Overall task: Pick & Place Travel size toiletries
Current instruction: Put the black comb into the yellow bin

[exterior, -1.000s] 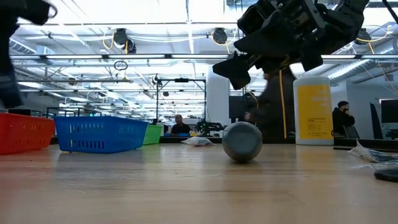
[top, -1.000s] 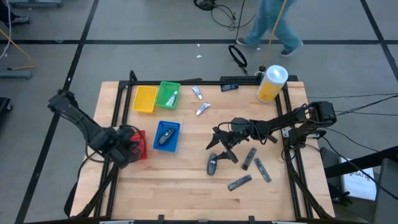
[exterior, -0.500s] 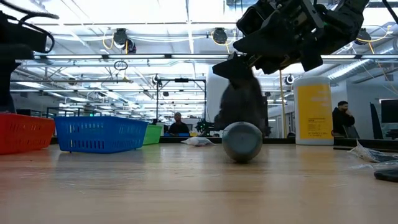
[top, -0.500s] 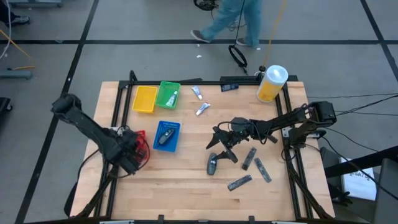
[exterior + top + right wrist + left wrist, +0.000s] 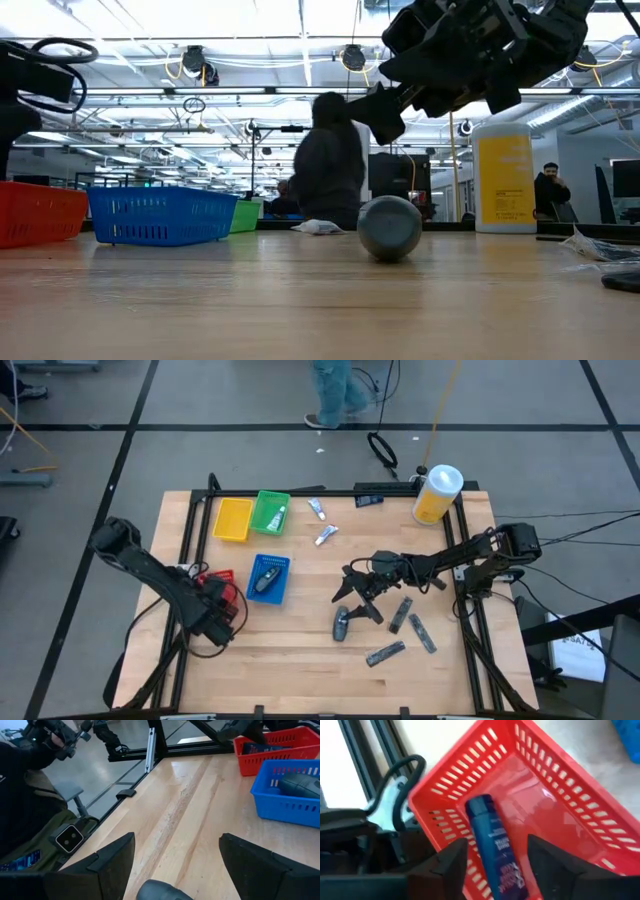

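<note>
Left end effector [image 5: 492, 857] sits above the red tray [image 5: 580, 815] at the counter's [image 5: 300, 660] left edge, fingers spread, released. A blue tube [image 5: 495, 845] lies inside the red tray, between the fingers but not gripped.

Right end effector [image 5: 352, 592] hovers mid-counter with fingers wide apart, grasping nothing. A rounded dark grey piece [image 5: 342, 624] lies on the counter directly below it.

Three more dark oblong pieces [image 5: 402, 613] lie just to the right of the rounded one. Two small white tubes [image 5: 320, 520] lie near the far edge. One dark piece rests in the blue tray [image 5: 268, 578]; one tube in the green tray [image 5: 270, 513]. Yellow tray [image 5: 233, 519] is beside the green one.
</note>
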